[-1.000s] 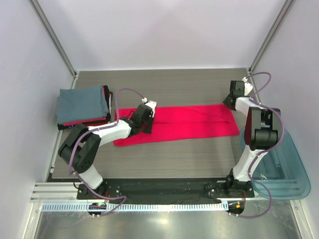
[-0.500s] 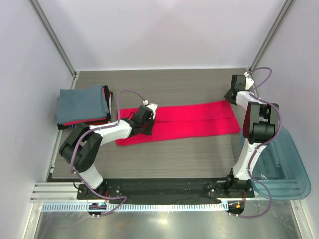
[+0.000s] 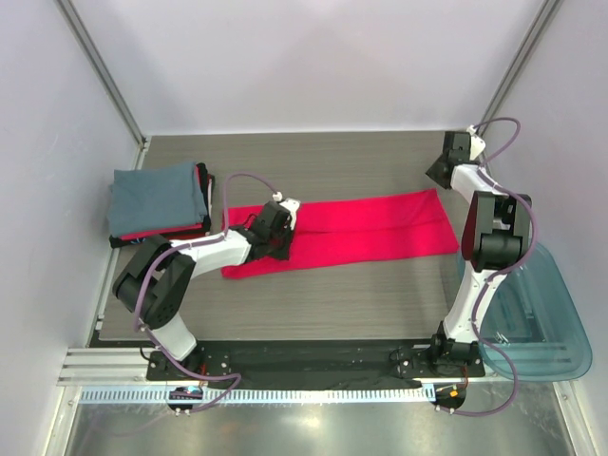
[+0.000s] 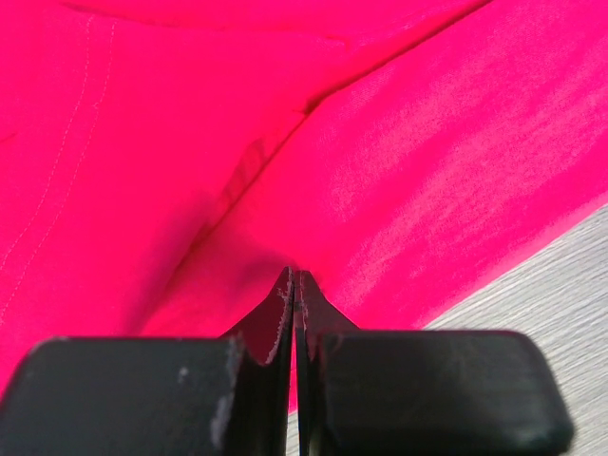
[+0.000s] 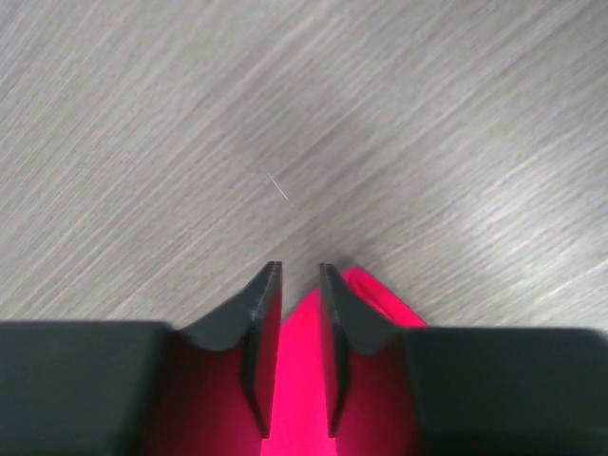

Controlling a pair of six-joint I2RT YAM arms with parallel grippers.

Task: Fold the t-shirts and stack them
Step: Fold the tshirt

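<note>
The red-pink t-shirt (image 3: 370, 228) lies as a long folded strip across the middle of the surface (image 3: 332, 294), right of the stack of folded shirts (image 3: 157, 195) at the far left. The left gripper (image 4: 294, 280) has its fingers together, holding nothing, just above the cloth in the strip's left part. The right gripper (image 5: 300, 275) sits over the far right corner, fingers slightly apart, not clamping. If only one end were gripped, a left-arm pull would likely drag the strip askew or spill its fold, and the thin pinch might slip.
</note>
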